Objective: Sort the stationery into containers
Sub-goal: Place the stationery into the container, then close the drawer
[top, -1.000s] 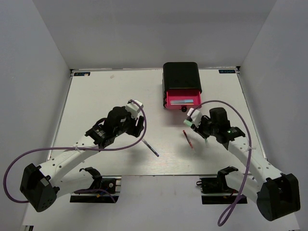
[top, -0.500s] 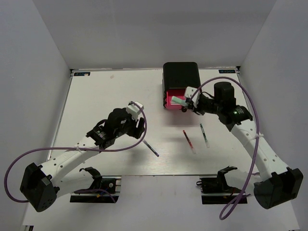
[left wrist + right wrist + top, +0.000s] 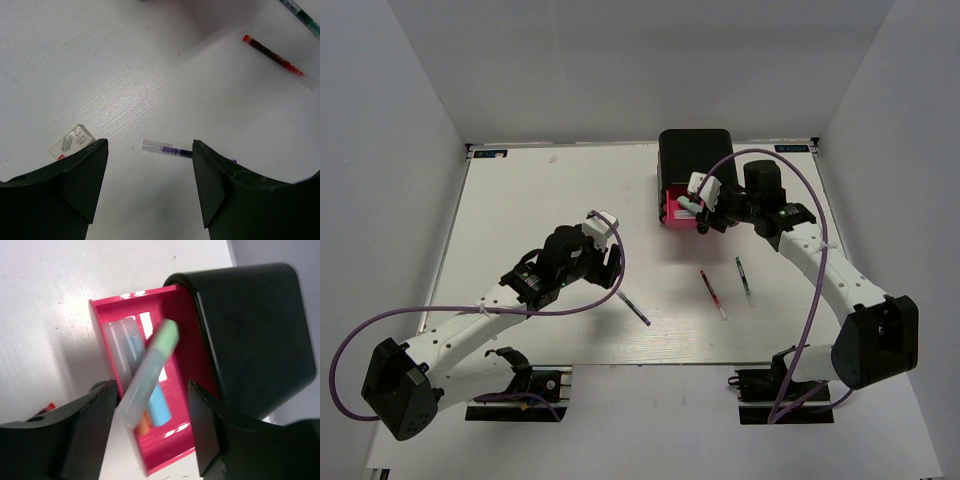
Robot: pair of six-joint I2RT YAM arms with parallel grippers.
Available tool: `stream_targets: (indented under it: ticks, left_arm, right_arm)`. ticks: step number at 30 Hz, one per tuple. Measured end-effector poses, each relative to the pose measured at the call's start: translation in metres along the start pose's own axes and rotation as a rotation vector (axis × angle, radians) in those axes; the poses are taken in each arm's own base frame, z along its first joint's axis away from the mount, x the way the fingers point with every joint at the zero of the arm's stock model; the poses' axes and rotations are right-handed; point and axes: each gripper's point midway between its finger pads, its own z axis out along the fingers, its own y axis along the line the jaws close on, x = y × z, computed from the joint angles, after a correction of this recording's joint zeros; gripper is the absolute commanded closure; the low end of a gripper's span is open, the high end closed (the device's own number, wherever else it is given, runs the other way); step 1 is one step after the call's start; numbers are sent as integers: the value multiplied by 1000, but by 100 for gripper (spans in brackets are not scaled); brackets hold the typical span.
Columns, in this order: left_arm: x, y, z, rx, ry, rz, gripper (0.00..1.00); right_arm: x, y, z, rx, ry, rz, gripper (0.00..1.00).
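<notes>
The black cabinet (image 3: pixel 697 158) stands at the back right, its bottom pink drawer (image 3: pixel 672 212) pulled out. My right gripper (image 3: pixel 705 208) hovers over that drawer with its jaws wide apart. The pale green marker (image 3: pixel 150 365), blurred, tilts loose between them above the open drawer (image 3: pixel 175 305). A light blue marker (image 3: pixel 159 407) and an orange-capped one (image 3: pixel 144 424) lie inside. My left gripper (image 3: pixel 150 150) is open and empty above the dark blue pen (image 3: pixel 170 149). The tiny whitish block (image 3: pixel 70 142) lies beside its left finger.
A red pen (image 3: pixel 712 294) and a dark green pen (image 3: pixel 744 280) lie on the white table in front of the cabinet. The dark blue pen (image 3: pixel 636 308) lies nearer the middle. Grey walls close in the table on three sides.
My right arm has swung from the table front up to the open drawer with the pale green marker; its jaws now stand apart. The left arm has barely moved.
</notes>
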Motion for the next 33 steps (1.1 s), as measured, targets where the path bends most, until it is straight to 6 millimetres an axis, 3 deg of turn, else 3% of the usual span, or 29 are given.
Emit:
stream_targets:
  ticks: [3, 6, 8, 9, 11, 14, 16, 20, 24, 28, 33]
  left_arm:
    - [0, 0, 0, 0, 0, 0, 22]
    - [0, 0, 0, 0, 0, 0, 22]
    - [0, 0, 0, 0, 0, 0, 22]
    - [0, 0, 0, 0, 0, 0, 22]
    - [0, 0, 0, 0, 0, 0, 22]
    - [0, 0, 0, 0, 0, 0, 22]
    - [0, 0, 0, 0, 0, 0, 22]
    - [0, 0, 0, 0, 0, 0, 22]
    - [0, 0, 0, 0, 0, 0, 22]
    - [0, 0, 0, 0, 0, 0, 22]
    - [0, 0, 0, 0, 0, 0, 22]
  right_arm:
    - [-4, -6, 0, 21, -14, -7, 35]
    - [-8, -8, -2, 35, -27, 2, 44]
    - [-15, -8, -8, 42, -43, 4, 62]
    - [-21, -8, -12, 42, -61, -3, 83]
    - [-34, -3, -23, 28, -104, -30, 100]
    - [-46, 16, -38, -44, -154, -89, 100]
    - [-41, 34, -40, -117, -150, -106, 100]
    - [-6, 71, -28, -292, -59, -87, 100]
    - [29, 93, -19, -368, 35, -54, 100]
    - [45, 94, -15, -345, 94, -40, 100]
    - [50, 63, -1, -216, 123, -43, 100]
